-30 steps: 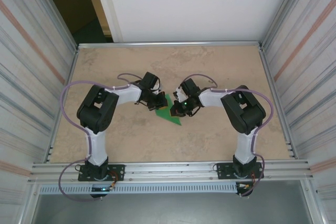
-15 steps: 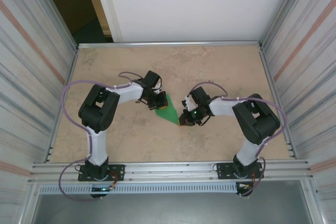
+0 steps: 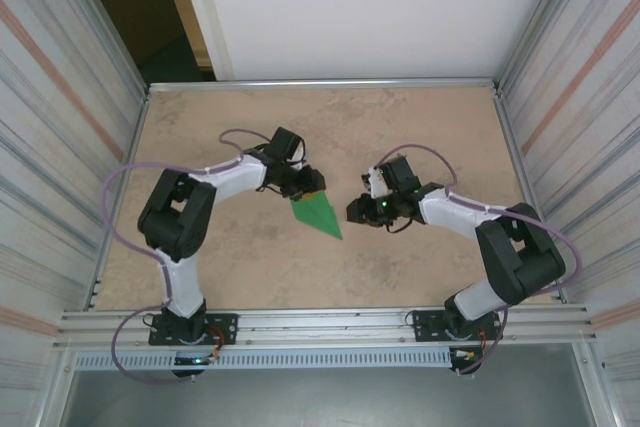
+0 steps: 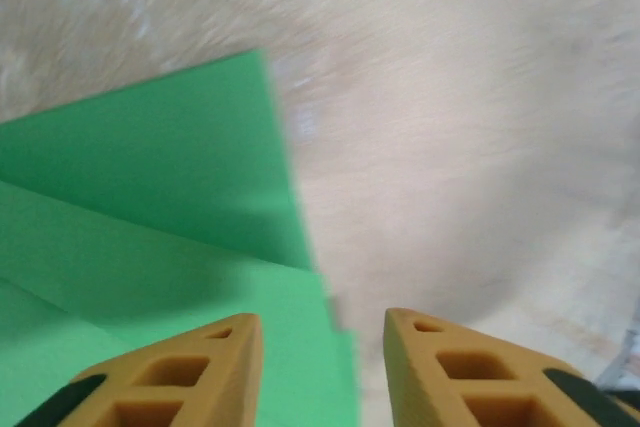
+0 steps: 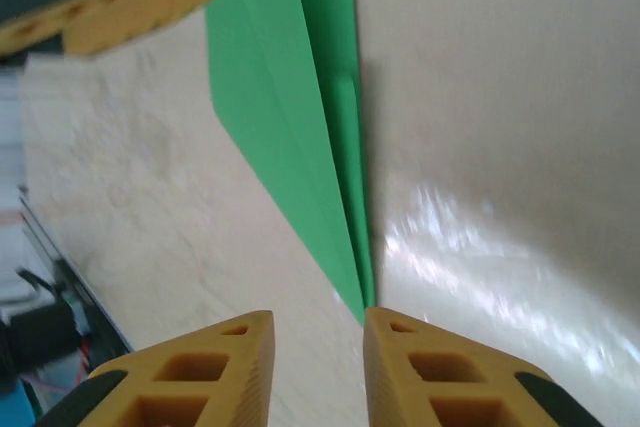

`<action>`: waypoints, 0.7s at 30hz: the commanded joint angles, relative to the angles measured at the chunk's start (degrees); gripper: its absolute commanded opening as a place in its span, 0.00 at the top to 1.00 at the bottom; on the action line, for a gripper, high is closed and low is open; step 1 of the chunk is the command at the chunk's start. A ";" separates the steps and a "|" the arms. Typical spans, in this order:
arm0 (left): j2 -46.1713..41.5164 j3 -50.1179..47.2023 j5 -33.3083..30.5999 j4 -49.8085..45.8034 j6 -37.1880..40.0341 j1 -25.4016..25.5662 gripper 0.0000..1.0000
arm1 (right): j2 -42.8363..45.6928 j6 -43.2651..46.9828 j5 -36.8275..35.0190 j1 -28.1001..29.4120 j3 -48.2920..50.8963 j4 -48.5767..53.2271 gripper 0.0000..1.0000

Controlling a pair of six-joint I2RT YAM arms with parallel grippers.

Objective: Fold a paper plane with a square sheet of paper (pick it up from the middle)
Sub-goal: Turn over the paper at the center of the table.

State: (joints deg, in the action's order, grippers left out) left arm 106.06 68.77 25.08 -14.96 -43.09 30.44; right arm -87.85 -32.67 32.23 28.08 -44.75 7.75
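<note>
Left claw (image 3: pixel 303 185), seen from above, sits at the wide end of the paper plane (image 3: pixel 318 212), which lies flat on the surface (image 3: pixel 420 127) between the two arms. The right claw (image 3: pixel 356 211) hangs near the pointed end, apart from it. No writing can be read on the paper, arms or surface.

From the left wrist, the left claw (image 4: pixel 320 347) stands partly open with nothing pinched. The paper plane (image 4: pixel 150 197) lies beneath one finger, its edge running into the gap. Closing here could catch a single loose flap and pull the folds open, or drag the paper sideways.

From the right wrist, the right claw (image 5: pixel 315 342) is partly open and empty, with the tip of the paper plane (image 5: pixel 290 127) just ahead of its gap. Pushing forward could crumple that thin tip. The green paper is plain and unmarked.
</note>
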 commanded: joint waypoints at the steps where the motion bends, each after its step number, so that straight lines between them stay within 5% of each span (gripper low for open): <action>1: -8.04 -4.23 -2.23 5.21 -3.17 -1.63 0.51 | -4.92 -2.27 -0.63 -0.13 -5.37 -2.30 0.68; 7: -16.33 -17.30 -4.27 11.14 -7.22 -5.39 0.40 | -15.50 0.82 1.71 0.60 -14.84 -0.09 0.63; 21: -19.84 -26.14 -2.85 14.64 -9.62 -6.62 0.36 | -29.18 7.06 7.14 2.86 -27.06 3.06 0.79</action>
State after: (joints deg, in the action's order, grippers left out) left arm 88.68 43.31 21.82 -2.44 -51.81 23.94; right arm -115.20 -28.18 37.45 30.48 -70.04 8.64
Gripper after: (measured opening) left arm 0.639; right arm 0.216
